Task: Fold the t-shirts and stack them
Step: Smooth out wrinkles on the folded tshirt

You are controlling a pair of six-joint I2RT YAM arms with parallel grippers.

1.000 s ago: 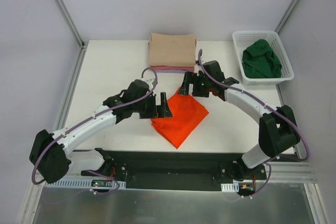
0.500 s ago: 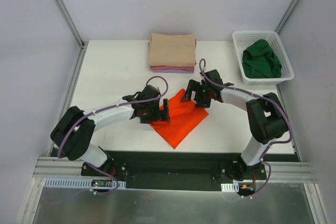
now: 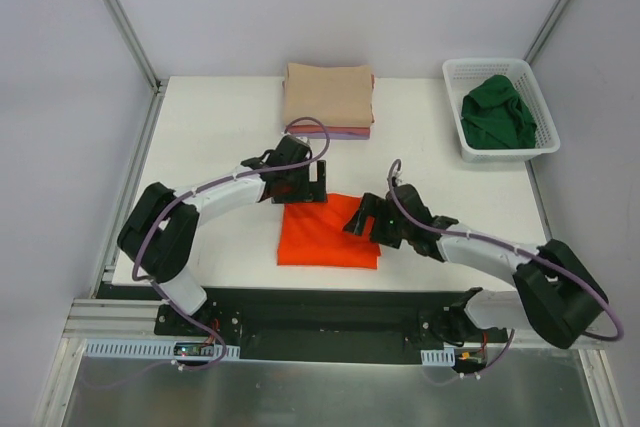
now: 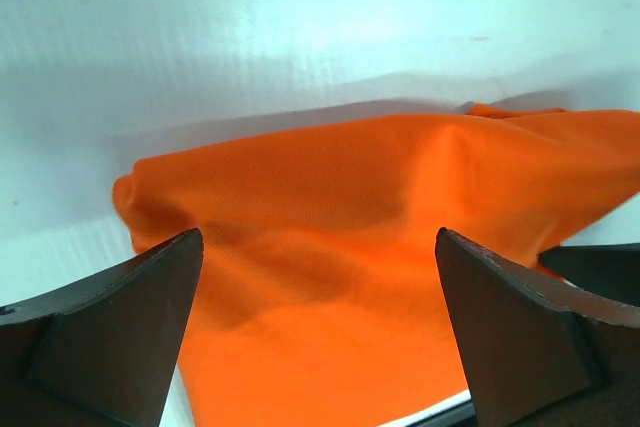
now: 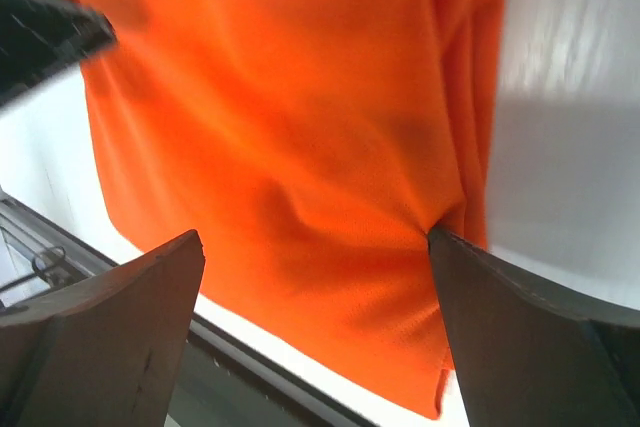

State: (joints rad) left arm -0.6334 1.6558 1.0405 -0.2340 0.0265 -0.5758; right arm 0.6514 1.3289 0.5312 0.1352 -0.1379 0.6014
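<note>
The bright orange t-shirt (image 3: 322,239) lies folded as a flat rectangle near the table's front edge, square to it. My left gripper (image 3: 306,195) stands open over its far edge; in the left wrist view the orange cloth (image 4: 380,217) fills the gap of that gripper (image 4: 318,239). My right gripper (image 3: 359,226) is open over the shirt's right edge. In the right wrist view that gripper (image 5: 313,237) straddles the orange cloth (image 5: 300,117), and its right fingertip (image 5: 445,247) presses into a crease. Beige, pink and lavender t-shirts (image 3: 328,97) sit stacked at the back.
A white mesh basket (image 3: 449,83) at the back right holds a crumpled dark green t-shirt (image 3: 497,113). The black base rail (image 3: 330,307) runs along the near table edge, just in front of the orange shirt.
The orange shirt has turned from a diamond to lie square with the table edge. The left gripper has moved to its far edge, the right gripper forward to its right edge.
</note>
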